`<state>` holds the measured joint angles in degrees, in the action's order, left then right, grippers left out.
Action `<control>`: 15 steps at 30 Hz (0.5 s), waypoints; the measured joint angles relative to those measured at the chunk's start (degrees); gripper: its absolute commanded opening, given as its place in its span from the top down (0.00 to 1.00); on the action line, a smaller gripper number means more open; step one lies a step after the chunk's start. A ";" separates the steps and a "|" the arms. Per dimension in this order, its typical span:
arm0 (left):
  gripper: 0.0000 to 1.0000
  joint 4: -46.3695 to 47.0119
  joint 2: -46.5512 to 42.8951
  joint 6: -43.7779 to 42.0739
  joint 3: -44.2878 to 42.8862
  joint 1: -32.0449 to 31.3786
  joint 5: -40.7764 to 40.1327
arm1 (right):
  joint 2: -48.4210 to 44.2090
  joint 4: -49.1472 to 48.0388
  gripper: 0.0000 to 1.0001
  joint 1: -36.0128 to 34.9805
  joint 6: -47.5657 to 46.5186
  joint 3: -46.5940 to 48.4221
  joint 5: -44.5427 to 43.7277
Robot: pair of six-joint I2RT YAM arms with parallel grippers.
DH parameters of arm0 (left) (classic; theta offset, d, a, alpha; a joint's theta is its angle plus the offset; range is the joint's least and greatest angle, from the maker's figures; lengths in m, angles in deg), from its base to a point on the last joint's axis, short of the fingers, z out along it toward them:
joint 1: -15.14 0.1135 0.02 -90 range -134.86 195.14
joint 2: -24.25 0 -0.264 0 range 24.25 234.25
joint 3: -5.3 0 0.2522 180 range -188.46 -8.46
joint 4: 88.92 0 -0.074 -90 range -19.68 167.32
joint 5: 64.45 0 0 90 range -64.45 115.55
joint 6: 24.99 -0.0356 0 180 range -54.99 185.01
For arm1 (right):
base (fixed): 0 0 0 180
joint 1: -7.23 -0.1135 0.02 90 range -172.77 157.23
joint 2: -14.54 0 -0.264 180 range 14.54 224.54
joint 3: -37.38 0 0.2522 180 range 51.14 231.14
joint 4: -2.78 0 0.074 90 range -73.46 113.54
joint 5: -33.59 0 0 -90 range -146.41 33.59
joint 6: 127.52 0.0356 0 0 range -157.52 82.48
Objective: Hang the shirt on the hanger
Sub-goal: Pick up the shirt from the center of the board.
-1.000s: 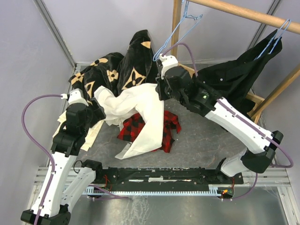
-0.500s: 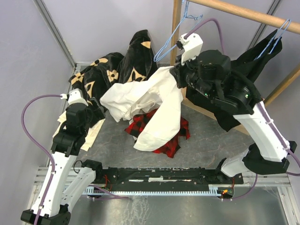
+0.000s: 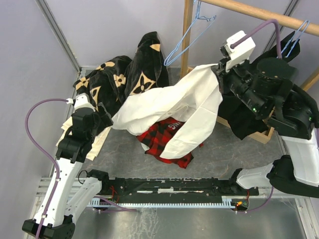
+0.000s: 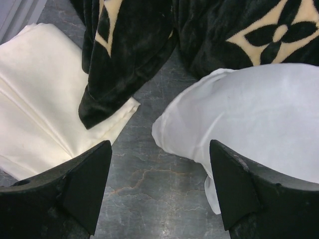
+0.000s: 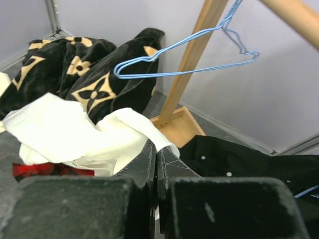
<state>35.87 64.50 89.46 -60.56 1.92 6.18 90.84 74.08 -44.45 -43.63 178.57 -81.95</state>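
Note:
The white shirt (image 3: 169, 107) hangs stretched between the pile on the table and my right gripper (image 3: 218, 71), which is raised at the right. In the right wrist view that gripper (image 5: 156, 149) is shut on a fold of the shirt (image 5: 75, 134). The light-blue wire hanger (image 3: 183, 40) hangs by its hook from the wooden rod, up and to the left of the right gripper, bare and apart from the shirt; the right wrist view has this hanger (image 5: 184, 55) just ahead. My left gripper (image 4: 160, 149) stands open above the grey table, the shirt's low end (image 4: 249, 109) by its right finger.
A red-and-black plaid shirt (image 3: 167, 139) lies under the white one. A black garment with tan flowers (image 3: 124, 74) is heaped at the back left, on a cream cloth (image 4: 40, 109). The wooden rack post (image 3: 187, 30) and a dark garment (image 3: 249, 109) on another hanger stand at right.
My right arm has risen and swung right toward the rod, pulling the white shirt up off the pile and uncovering more of the plaid shirt. The left arm has stayed put.

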 measured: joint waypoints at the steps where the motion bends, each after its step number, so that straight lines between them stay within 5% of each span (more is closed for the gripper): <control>1: 0.15 0.00 0.04 0.00 0.00 0.00 0.00 | -0.20 0.44 1.00 0.00 -1.07 0.70 -0.68; 15: 0.15 0.00 0.55 0.00 0.00 0.00 0.00 | 2.86 4.22 1.00 0.00 -7.34 9.86 -1.38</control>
<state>35.87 65.05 89.46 -60.56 1.92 6.18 93.70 78.30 -44.45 -50.97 188.43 -83.33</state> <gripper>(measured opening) 0.855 0.007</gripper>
